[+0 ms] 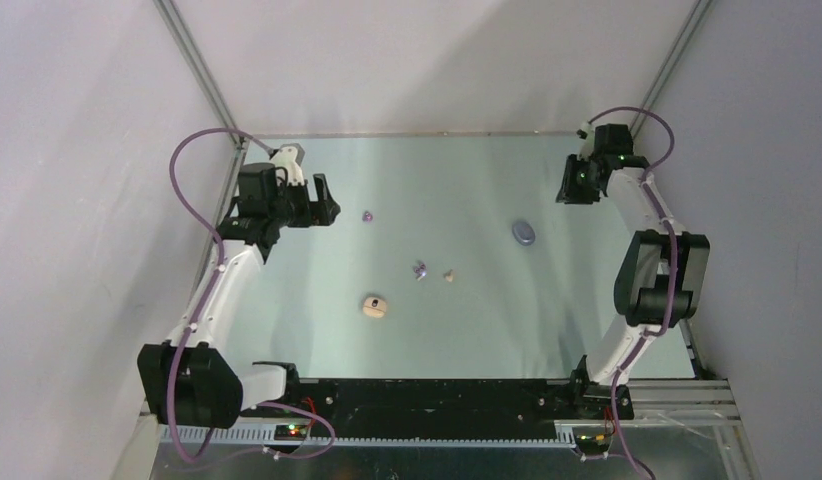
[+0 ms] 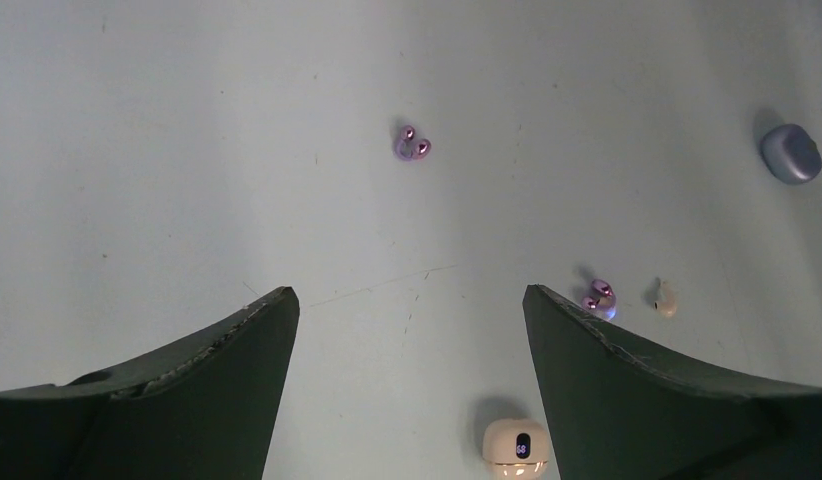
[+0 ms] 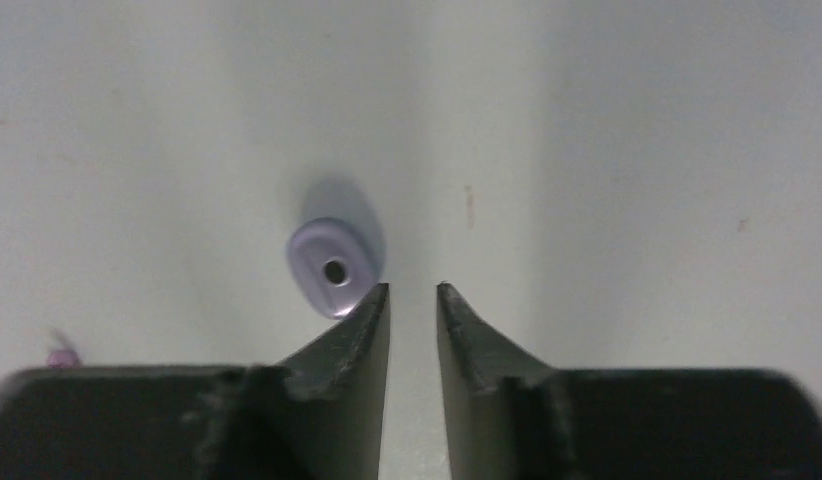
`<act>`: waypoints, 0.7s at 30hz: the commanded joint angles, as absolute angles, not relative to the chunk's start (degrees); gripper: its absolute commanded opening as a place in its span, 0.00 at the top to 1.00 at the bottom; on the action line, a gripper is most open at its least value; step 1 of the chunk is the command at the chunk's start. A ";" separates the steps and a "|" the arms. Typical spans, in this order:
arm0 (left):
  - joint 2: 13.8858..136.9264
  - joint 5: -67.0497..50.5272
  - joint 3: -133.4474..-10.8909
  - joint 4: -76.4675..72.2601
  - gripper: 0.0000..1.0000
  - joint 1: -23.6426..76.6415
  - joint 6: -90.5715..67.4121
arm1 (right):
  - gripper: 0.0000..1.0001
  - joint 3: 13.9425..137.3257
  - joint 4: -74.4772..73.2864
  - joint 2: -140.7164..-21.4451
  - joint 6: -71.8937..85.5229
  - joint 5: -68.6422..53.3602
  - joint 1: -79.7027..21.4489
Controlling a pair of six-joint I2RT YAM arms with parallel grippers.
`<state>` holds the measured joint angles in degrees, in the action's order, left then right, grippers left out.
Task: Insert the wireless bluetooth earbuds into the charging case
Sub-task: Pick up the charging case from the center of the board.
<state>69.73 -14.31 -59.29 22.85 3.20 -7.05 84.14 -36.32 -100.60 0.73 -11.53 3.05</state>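
Note:
Two purple earbuds lie on the table, one (image 1: 367,215) (image 2: 411,144) near my left gripper, the other (image 1: 420,269) (image 2: 599,296) at mid-table beside a cream-beige earbud (image 1: 449,275) (image 2: 666,298). The beige charging case (image 1: 375,306) (image 2: 516,448) sits closed nearer the front. The purple charging case (image 1: 524,232) (image 2: 790,153) (image 3: 332,268) lies closed toward the right. My left gripper (image 1: 322,205) (image 2: 410,295) hovers wide open and empty at the back left. My right gripper (image 1: 570,195) (image 3: 413,288) hangs at the back right, jaws a narrow gap apart with nothing between them, above and just right of the purple case.
A purple earbud (image 3: 61,355) shows blurred at the left edge of the right wrist view. Metal frame posts (image 1: 202,70) and grey walls bound the table at the back and sides. The arms' bases and a black rail (image 1: 437,400) line the near edge.

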 commanded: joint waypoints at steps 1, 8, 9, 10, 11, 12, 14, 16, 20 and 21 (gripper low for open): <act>67.50 -15.80 -58.37 20.00 0.11 3.00 -6.44 | 0.79 87.46 -35.21 -104.17 3.23 -12.29 4.99; 67.38 -15.86 -59.12 21.05 0.11 3.06 -5.64 | 0.87 86.59 -35.23 -107.91 6.18 -7.25 4.21; 67.32 -15.71 -59.09 21.03 0.11 3.03 -5.54 | 0.88 85.83 -35.28 -108.28 6.16 -7.05 3.80; 67.23 -15.42 -59.03 20.99 0.11 3.05 -5.41 | 0.88 85.05 -35.27 -108.70 6.11 -6.51 3.57; 67.15 -15.28 -59.04 20.95 0.11 3.00 -5.38 | 0.88 84.62 -35.26 -108.88 6.14 -6.29 3.18; 67.08 -15.24 -59.01 20.86 0.11 3.00 -5.30 | 0.88 83.93 -35.09 -109.18 6.10 -6.01 2.99; 66.80 -15.20 -58.86 20.66 0.11 3.03 -5.28 | 0.88 83.18 -34.70 -109.69 5.97 -5.98 2.35; 66.72 -15.20 -58.85 20.64 0.11 3.02 -5.34 | 0.88 82.78 -34.26 -110.34 5.23 -5.91 1.51; 66.75 -15.29 -58.68 20.67 0.11 3.01 -5.43 | 0.87 82.71 -33.15 -111.49 4.30 -6.41 0.28; 66.69 -15.25 -58.61 20.79 0.11 2.99 -5.44 | 0.87 82.71 -32.97 -111.55 4.09 -6.50 0.20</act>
<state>68.49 -15.18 -58.35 22.09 3.20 -6.83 82.76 -35.31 -110.56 4.89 -6.90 1.06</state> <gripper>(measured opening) 0.896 0.129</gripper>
